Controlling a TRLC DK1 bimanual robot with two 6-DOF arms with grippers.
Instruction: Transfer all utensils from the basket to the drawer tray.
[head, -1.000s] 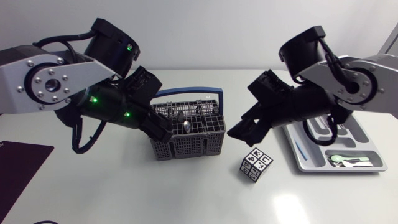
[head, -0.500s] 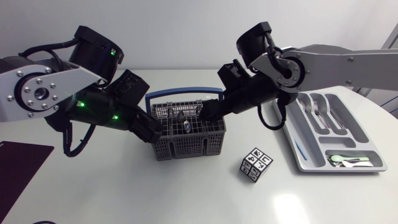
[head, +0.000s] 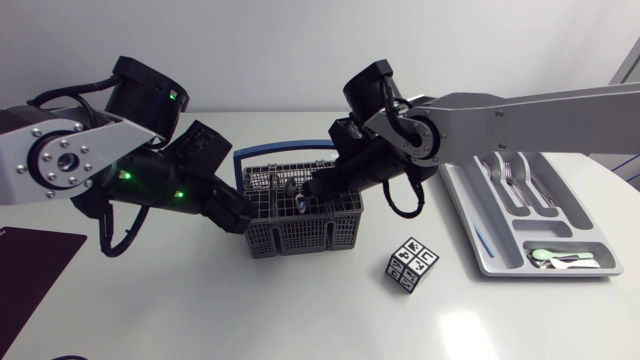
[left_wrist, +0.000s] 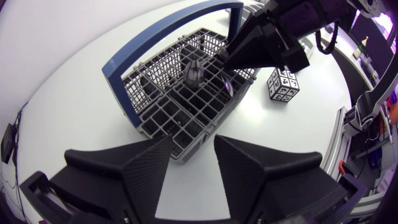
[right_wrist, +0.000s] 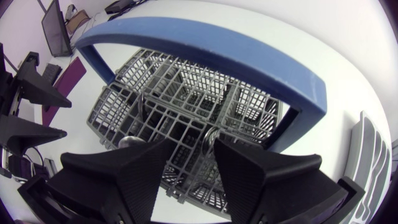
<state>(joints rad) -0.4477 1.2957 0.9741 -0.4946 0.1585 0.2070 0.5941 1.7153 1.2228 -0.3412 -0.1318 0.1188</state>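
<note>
White tabletop (head: 250, 310): past the patterned cube (head: 411, 264), the basket (head: 300, 236) still holds utensils (head: 299, 203). The left gripper (head: 236, 213) sits at its left side, fingers spread. The right gripper (head: 318, 186) has swung over from the drawer tray (head: 590, 271) — fingers apart, empty, above the basket — so another pick looks imminent.

One of each, by my count.
One basket (head: 300, 235); right of it, one drawer tray (head: 497, 262) and one patterned cube (head: 411, 264).
</note>
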